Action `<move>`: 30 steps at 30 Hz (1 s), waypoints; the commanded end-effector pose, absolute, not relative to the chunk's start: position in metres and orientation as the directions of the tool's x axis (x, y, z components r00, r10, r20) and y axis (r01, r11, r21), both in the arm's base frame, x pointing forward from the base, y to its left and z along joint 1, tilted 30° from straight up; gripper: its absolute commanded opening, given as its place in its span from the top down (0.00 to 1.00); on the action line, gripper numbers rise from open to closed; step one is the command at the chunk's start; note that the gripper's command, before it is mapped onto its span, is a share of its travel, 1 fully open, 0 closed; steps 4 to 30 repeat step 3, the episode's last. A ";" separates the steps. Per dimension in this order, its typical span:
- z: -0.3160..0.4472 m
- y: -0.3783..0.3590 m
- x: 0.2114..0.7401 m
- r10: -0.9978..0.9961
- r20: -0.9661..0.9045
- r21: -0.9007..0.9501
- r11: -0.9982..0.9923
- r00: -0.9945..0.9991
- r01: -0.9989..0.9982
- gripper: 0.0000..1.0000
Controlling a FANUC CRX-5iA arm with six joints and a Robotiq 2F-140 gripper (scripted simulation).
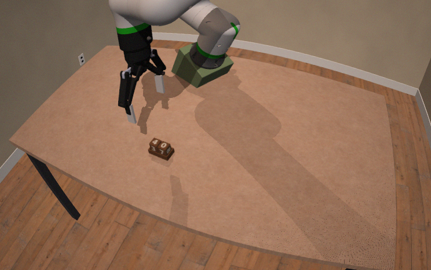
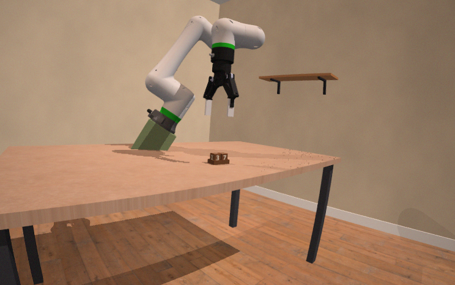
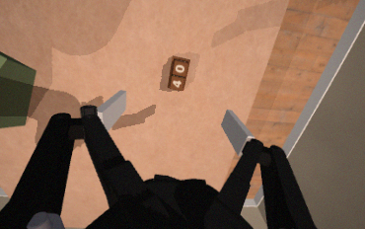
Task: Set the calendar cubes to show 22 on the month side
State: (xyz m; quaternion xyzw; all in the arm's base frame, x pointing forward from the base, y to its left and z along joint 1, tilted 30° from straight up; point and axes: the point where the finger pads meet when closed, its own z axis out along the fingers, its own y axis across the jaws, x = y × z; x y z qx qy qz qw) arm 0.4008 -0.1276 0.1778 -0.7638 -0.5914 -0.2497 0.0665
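A small brown tray [image 1: 158, 155] [image 2: 218, 162] stands flat on the table and holds two brown cubes side by side. One cube [image 1: 154, 142] [image 2: 217, 157] [image 3: 177, 83] has 4 on top and 3 on its front side. The other cube [image 1: 163, 145] [image 2: 224, 157] [image 3: 180, 68] has 0 on top, 7 on its front side and 8 on its outer end. The exterior view shows 3 and 7 upright, and a 1 on the first cube's outer end. No month name is legible. My gripper [image 1: 147, 107] [image 2: 219, 115] [image 3: 177, 109] is wide open and empty, high above the table.
The green base block [image 1: 197, 76] [image 2: 152, 137] [image 3: 15, 94] of the arm stands at the back of the table [image 1: 222, 190] [image 2: 100, 177]. A wall shelf [image 2: 298, 77] hangs beyond the table in the exterior view.
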 end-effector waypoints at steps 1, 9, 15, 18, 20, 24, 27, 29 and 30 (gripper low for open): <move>0.178 -0.128 0.401 0.870 0.460 0.194 -0.292 0.176 0.937 0.00; 0.178 -0.128 0.401 0.870 0.460 0.194 -0.292 0.176 0.937 0.00; 0.178 -0.128 0.401 0.870 0.460 0.194 -0.292 0.176 0.937 0.00; 0.178 -0.128 0.401 0.870 0.460 0.194 -0.292 0.176 0.937 0.00; 0.178 -0.128 0.401 0.870 0.460 0.194 -0.292 0.176 0.937 0.00; 0.178 -0.128 0.401 0.870 0.460 0.194 -0.292 0.176 0.937 0.00; 0.178 -0.128 0.401 0.870 0.460 0.194 -0.292 0.176 0.937 0.00; 0.178 -0.128 0.401 0.870 0.460 0.194 -0.292 0.176 0.937 0.00; 0.178 -0.128 0.401 0.870 0.460 0.194 -0.292 0.176 0.937 0.00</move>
